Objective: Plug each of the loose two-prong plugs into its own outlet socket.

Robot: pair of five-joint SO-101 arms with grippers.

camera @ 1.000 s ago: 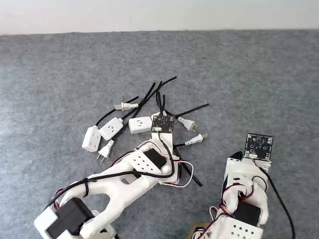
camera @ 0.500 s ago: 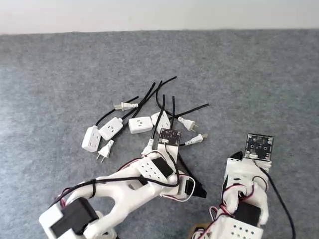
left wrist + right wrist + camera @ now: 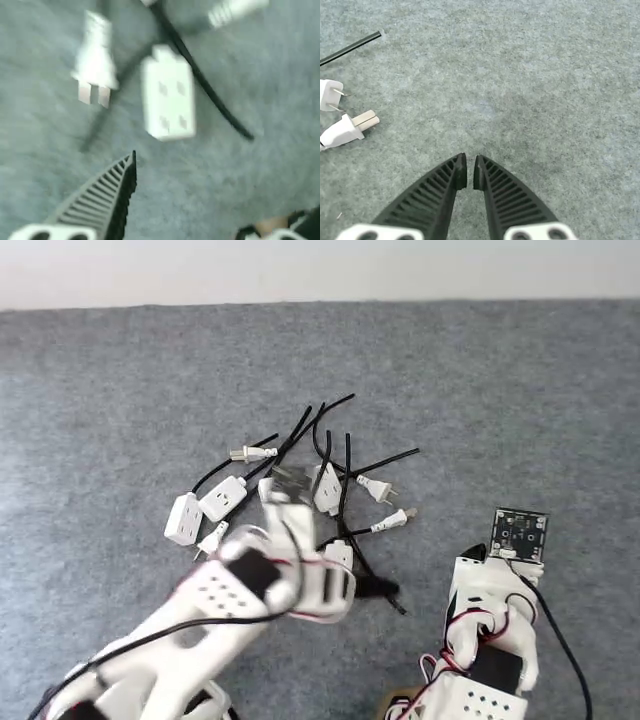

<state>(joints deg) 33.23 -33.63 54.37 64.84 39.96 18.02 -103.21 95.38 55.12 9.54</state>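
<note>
Several white two-prong plugs point(image 3: 376, 489) and white rectangular socket blocks point(image 3: 184, 518) on black cords point(image 3: 345, 455), clustered mid grey carpet worktop point(image 3: 520, 390). Over cluster: left gripper point(image 3: 362, 580), fingers spread wide, empty. Apart: right gripper point(image 3: 468, 172), fingers nearly closed, empty. Best: grip plug body squarely, prongs level with slots.

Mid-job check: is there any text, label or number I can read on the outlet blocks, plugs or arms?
No text can be read.
Outlet block: slots only, no print visible.
White plug: plain, no marks visible.
Small black board in the high view: any marking is too small to read.
</note>
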